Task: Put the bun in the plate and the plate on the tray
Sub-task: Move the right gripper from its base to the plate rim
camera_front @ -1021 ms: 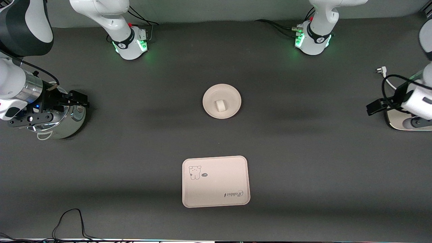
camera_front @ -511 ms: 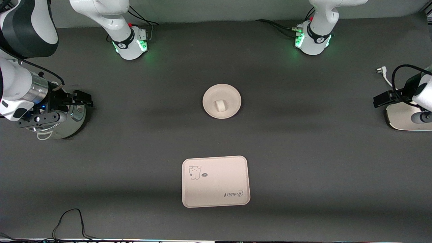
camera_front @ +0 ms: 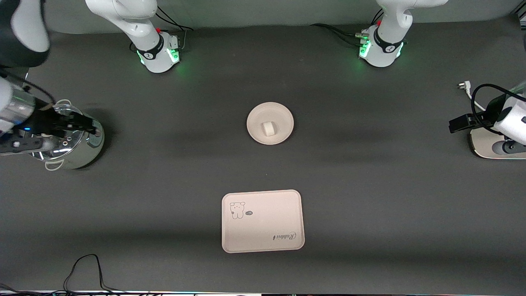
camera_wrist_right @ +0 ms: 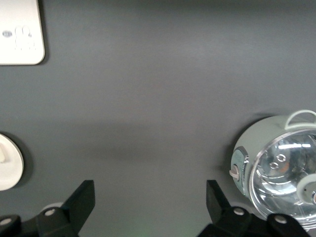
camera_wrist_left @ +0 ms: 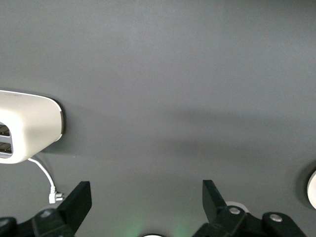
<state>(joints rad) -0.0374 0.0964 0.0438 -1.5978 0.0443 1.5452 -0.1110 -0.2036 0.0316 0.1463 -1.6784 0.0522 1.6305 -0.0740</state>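
Note:
The small off-white bun lies in the round cream plate at the middle of the table. The cream tray with the bear drawing lies nearer to the front camera than the plate, with nothing on it. My right gripper is open and empty over a pale grey-green pot at the right arm's end. My left gripper is open and empty beside a toaster at the left arm's end. The right wrist view shows its gripper, a tray corner and the plate's edge. The left wrist view shows its gripper over bare mat.
A pale grey-green pot with a glass lid stands at the right arm's end, also in the right wrist view. A white toaster with a cord and plug stands at the left arm's end, also in the left wrist view. A black cable lies by the front edge.
My right gripper has drawn back toward the right arm's end, farther over the pot. My left gripper has shifted slightly beside the toaster. Bun, plate and tray have not moved.

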